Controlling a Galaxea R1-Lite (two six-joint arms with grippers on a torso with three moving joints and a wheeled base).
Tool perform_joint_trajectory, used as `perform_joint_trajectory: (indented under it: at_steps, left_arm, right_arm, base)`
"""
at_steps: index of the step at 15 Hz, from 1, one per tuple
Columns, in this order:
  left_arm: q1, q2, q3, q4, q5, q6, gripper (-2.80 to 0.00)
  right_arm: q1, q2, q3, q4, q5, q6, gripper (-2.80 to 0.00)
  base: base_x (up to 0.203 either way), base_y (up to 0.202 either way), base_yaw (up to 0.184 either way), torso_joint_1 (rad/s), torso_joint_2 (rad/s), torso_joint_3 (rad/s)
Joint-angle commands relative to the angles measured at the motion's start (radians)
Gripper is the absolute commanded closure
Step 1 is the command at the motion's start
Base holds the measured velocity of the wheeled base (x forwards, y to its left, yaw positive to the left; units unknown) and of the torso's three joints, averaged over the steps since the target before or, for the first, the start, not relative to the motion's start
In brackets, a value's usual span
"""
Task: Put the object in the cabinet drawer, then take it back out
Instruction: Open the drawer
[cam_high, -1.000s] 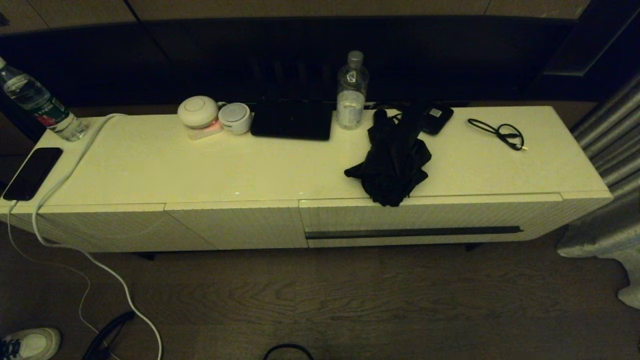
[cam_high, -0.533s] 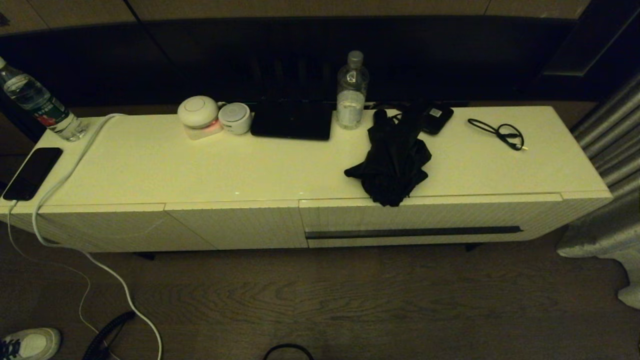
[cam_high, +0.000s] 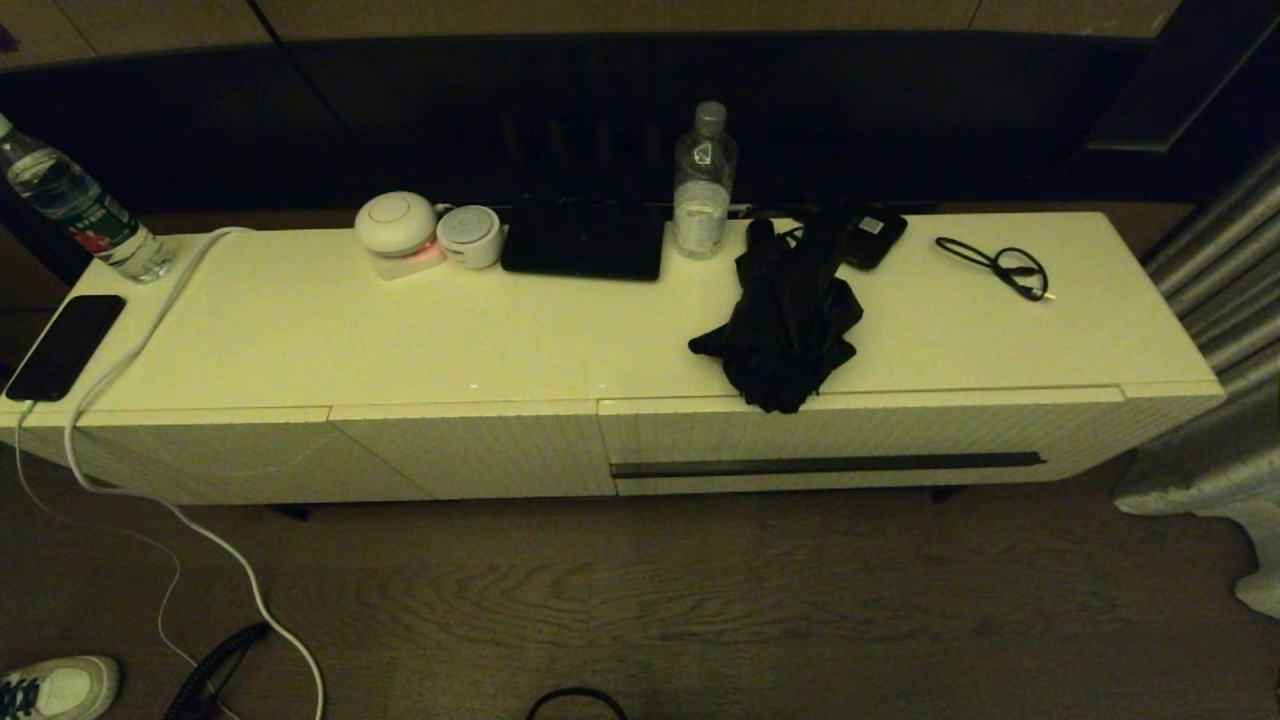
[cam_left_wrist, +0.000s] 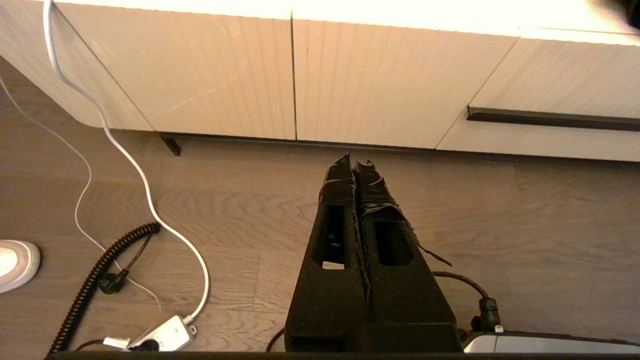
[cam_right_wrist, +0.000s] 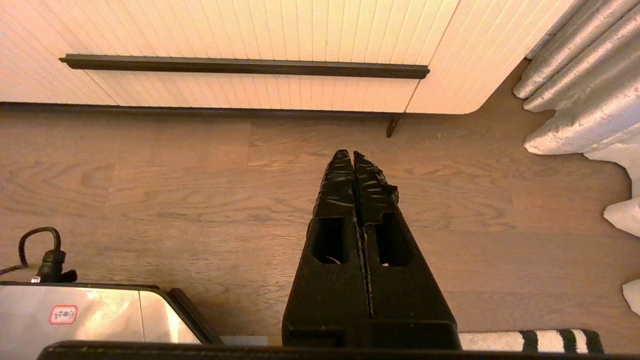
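Left gripper (cam_left_wrist: 354, 162), right gripper (cam_right_wrist: 348, 155) closed, low

A long cream-white cabinet (cam_high: 300, 330) is standing on a wood-grain floor (cam_high: 700, 600) in a dimly lit room, its pale top catching a yellowish glow. A dark wall recess (cam_high: 600, 110) is running behind it, while grey curtains (cam_high: 1230, 330) are hanging at the right end. A white cable (cam_high: 130, 350) is trailing off the left end onto the floor.

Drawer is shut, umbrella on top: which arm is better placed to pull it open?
Probably the right. The right gripper, shut and low over the floor, faces the drawer handle strip squarely. The left gripper, also shut, faces plain ribbed panels, the strip off to one side.
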Motion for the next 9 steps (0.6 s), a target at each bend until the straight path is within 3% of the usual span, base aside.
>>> perform_joint_trajectory:
  at_steps: [1, 3, 7, 9]
  left_arm:
    - [0.000, -0.002, 0.001, 0.000, 0.000, -0.001, 0.00]
    - [0.000, -0.002, 0.000, 0.000, 0.000, -0.001, 0.00]
    - [0.000, -0.002, 0.000, 0.000, 0.000, -0.001, 0.00]
    - [0.000, -0.002, 0.001, 0.000, 0.000, -0.001, 0.00]
  right_arm:
    - [0.001, -0.003, -0.016, 0.014, -0.001, -0.003, 0.00]
    - [0.001, 0.020, -0.089, 0.065, 0.015, -0.006, 0.00]
    - [0.002, 0.215, -0.386, 0.231, 0.081, -0.013, 0.00]
    - [-0.001, 0.340, -0.495, 0.254, 0.131, -0.093, 0.00]
  base:
    - [0.000, 0.000, 0.000, 0.000, 0.00, 0.000]
    - [0.000, 0.000, 0.000, 0.000, 0.00, 0.000]
    - [0.000, 0.000, 0.000, 0.000, 0.00, 0.000]
    - [0.000, 0.000, 0.000, 0.000, 0.00, 0.000]
